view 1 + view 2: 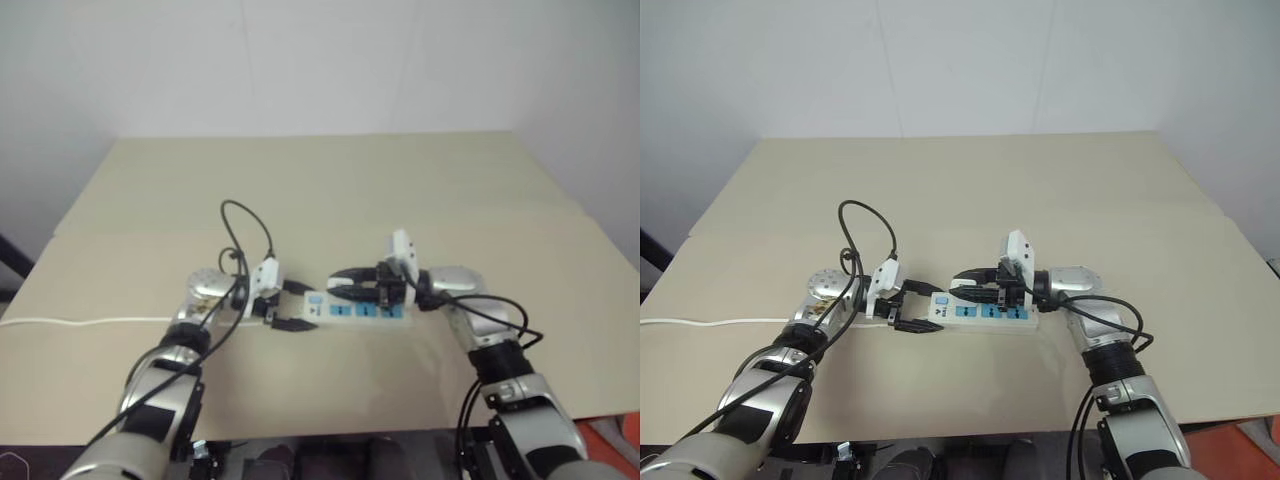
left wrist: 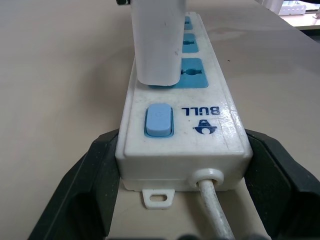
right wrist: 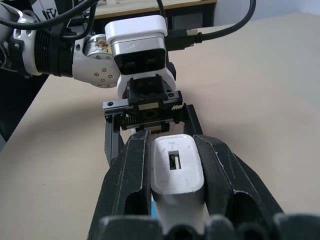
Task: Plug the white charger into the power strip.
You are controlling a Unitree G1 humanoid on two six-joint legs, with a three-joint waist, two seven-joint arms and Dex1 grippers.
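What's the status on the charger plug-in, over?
Left end effector clamped on power strip switch end. Right end effector shut on white charger, standing on socket nearest switch; seating cannot be confirmed. Nothing in the way.

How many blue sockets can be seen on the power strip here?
3, in a row along the power strip: one beside the switch end under the white charger, two farther along. Head views are partly blocked by the right tool.
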